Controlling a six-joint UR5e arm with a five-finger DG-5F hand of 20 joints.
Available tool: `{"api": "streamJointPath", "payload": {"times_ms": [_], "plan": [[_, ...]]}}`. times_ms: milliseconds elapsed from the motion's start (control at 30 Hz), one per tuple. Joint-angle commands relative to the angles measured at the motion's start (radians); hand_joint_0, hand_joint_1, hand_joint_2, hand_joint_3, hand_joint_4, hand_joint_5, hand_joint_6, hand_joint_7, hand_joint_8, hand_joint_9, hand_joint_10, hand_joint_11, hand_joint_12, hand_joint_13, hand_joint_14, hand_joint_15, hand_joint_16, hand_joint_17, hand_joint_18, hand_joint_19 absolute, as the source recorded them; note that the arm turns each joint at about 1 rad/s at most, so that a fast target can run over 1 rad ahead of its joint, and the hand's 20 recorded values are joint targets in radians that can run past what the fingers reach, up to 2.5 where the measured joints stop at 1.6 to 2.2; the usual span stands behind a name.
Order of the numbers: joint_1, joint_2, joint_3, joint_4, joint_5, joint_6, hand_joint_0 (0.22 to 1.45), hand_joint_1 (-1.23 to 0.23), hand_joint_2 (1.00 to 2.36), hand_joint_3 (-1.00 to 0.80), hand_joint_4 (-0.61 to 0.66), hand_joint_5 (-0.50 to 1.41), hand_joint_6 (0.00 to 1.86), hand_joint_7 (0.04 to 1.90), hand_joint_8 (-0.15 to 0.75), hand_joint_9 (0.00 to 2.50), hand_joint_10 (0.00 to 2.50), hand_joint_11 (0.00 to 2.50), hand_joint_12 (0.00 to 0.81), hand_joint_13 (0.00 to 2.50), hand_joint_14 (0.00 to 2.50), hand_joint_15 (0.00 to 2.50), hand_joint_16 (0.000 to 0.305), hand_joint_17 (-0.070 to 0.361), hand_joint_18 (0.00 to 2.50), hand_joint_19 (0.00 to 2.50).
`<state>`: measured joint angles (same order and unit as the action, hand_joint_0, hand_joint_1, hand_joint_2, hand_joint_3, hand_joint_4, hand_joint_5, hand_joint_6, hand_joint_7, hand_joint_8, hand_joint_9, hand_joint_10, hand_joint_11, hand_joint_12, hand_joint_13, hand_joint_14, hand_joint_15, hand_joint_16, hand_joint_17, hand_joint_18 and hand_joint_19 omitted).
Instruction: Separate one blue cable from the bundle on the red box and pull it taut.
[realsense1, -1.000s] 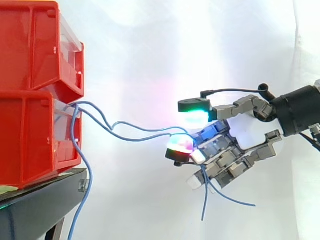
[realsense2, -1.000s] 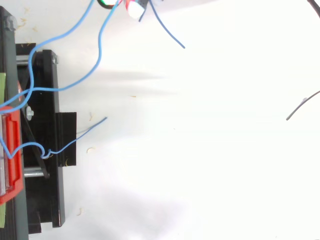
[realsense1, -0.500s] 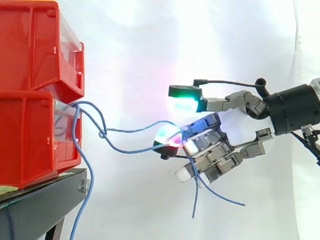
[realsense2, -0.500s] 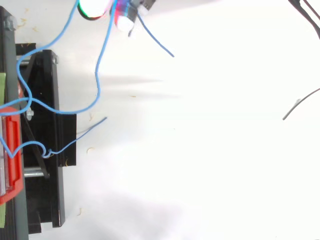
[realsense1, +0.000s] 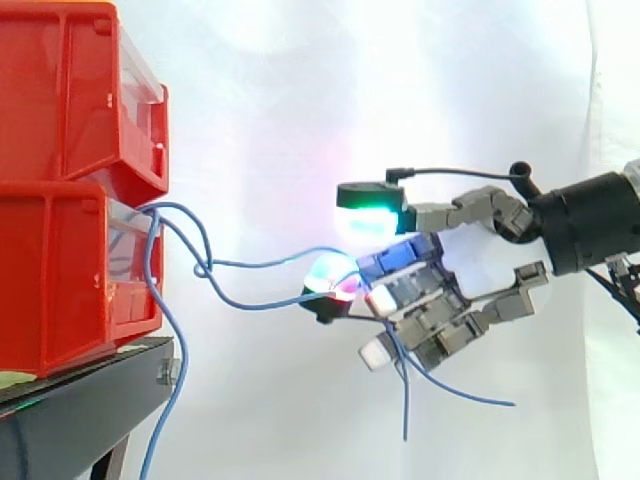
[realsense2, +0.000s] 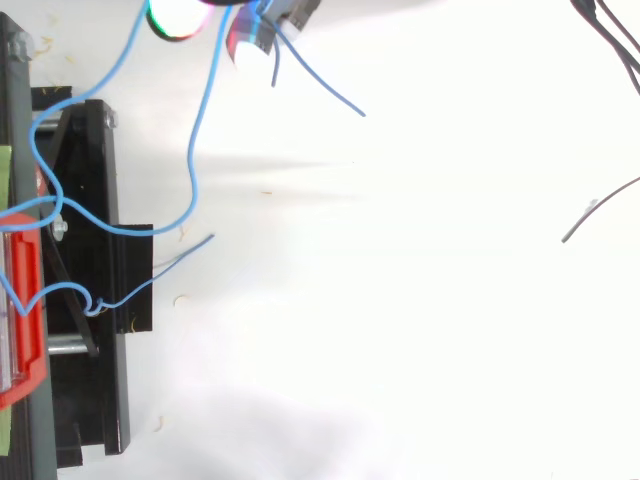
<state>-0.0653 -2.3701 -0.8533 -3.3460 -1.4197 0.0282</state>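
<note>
While two stacked red bins (realsense1: 70, 190) fill the left of the frame on their black stand (realsense1: 80, 400), the hand (realsense1: 440, 305) hangs at centre right, fingers curled round blue cable (realsense1: 260, 264). Two strands run leftward from it to the lower bin, both slack and wavy, with loose ends dangling beneath. Tightening would likely mean drawing toward the right edge, along the cable's length.

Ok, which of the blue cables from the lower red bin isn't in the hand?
The hanging cable: it drops from the lower red bin down past the black stand. The other two cables run across, slack, to the hand, which grips them.
</note>
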Motion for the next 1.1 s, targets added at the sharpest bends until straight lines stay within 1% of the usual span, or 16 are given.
{"api": "streamJointPath", "payload": {"times_ms": [0,67,133,200,267,300,333,400,467,567,733,833,867,967,1033,1067], "plan": [[-0.001,0.000,-0.050,0.022,-0.004,0.027,0.52,-0.49,1.00,-0.48,0.10,-0.02,0.67,0.95,0.234,1.04,0.01,0.35,0.372,0.75,0.02,0.39,0.050,0.112,0.60,0.59],[0.001,0.000,-0.076,0.063,-0.002,0.036,0.50,-0.46,1.00,-0.50,0.11,-0.02,0.64,0.98,0.240,1.02,0.01,0.35,0.380,0.73,0.02,0.39,0.051,0.116,0.58,0.57],[0.001,0.000,-0.081,0.099,-0.004,0.039,0.48,-0.42,1.00,-0.50,0.11,-0.01,0.60,1.06,0.246,0.99,0.01,0.32,0.382,0.69,0.02,0.37,0.053,0.119,0.56,0.56],[0.001,0.000,-0.081,0.109,-0.004,0.036,0.48,-0.41,1.00,-0.50,0.15,0.00,0.52,1.18,0.245,0.92,0.01,0.26,0.385,0.62,0.01,0.33,0.053,0.119,0.51,0.54],[-0.001,0.000,-0.058,0.100,-0.005,0.033,0.47,-0.42,1.00,-0.50,0.16,0.00,0.50,1.22,0.240,0.90,0.01,0.25,0.382,0.59,0.01,0.32,0.053,0.120,0.49,0.52],[-0.001,0.000,-0.058,0.100,-0.005,0.033,0.48,-0.44,1.00,-0.50,0.17,0.00,0.50,1.21,0.245,0.89,0.01,0.25,0.377,0.56,0.01,0.31,0.053,0.118,0.46,0.51],[-0.004,0.000,-0.038,0.086,-0.007,0.021,0.49,-0.48,1.00,-0.50,0.17,0.00,0.50,1.19,0.242,0.87,0.01,0.24,0.374,0.55,0.01,0.31,0.052,0.116,0.45,0.50],[-0.005,0.000,-0.023,0.065,-0.007,-0.001,0.52,-0.57,1.00,-0.46,0.17,-0.01,0.50,1.18,0.233,0.85,0.01,0.24,0.362,0.52,0.01,0.30,0.050,0.112,0.42,0.49],[-0.004,0.000,-0.015,0.043,-0.008,-0.008,0.52,-0.61,1.00,-0.44,0.18,-0.01,0.50,1.17,0.225,0.81,0.01,0.23,0.359,0.49,0.01,0.28,0.049,0.109,0.40,0.48],[-0.004,0.000,-0.015,0.040,-0.007,-0.010,0.56,-0.69,1.01,-0.42,0.16,-0.01,0.50,1.18,0.220,0.76,0.01,0.21,0.352,0.45,0.01,0.26,0.047,0.105,0.37,0.47],[-0.004,0.000,-0.015,0.039,-0.005,-0.010,0.58,-0.71,1.01,-0.38,0.15,-0.01,0.50,1.20,0.213,0.74,0.01,0.21,0.346,0.44,0.01,0.25,0.046,0.102,0.37,0.45],[-0.004,0.000,-0.015,0.037,-0.004,-0.010,0.54,-0.64,1.01,-0.42,0.19,-0.02,0.50,1.16,0.220,0.72,0.01,0.19,0.349,0.41,0.01,0.25,0.047,0.106,0.35,0.46],[-0.004,0.000,-0.015,0.037,-0.004,-0.010,0.51,-0.56,1.00,-0.46,0.22,-0.03,0.50,1.11,0.225,0.70,0.01,0.16,0.357,0.39,0.01,0.24,0.049,0.110,0.33,0.44],[-0.002,0.000,-0.013,0.037,-0.004,-0.011,0.50,-0.31,1.00,-0.50,0.23,-0.04,0.50,0.99,0.209,0.70,0.00,0.07,0.350,0.34,0.01,0.18,0.048,0.109,0.27,0.43],[-0.004,0.000,-0.010,0.039,-0.004,-0.011,0.53,-0.22,1.00,-0.50,0.24,-0.03,0.50,0.95,0.196,0.73,0.00,0.01,0.336,0.33,0.01,0.15,0.047,0.105,0.26,0.43],[-0.004,0.000,-0.010,0.037,-0.004,-0.013,0.54,-0.23,1.00,-0.50,0.24,-0.02,0.50,0.94,0.193,0.74,0.00,0.00,0.327,0.33,0.01,0.15,0.045,0.102,0.26,0.43]]}}
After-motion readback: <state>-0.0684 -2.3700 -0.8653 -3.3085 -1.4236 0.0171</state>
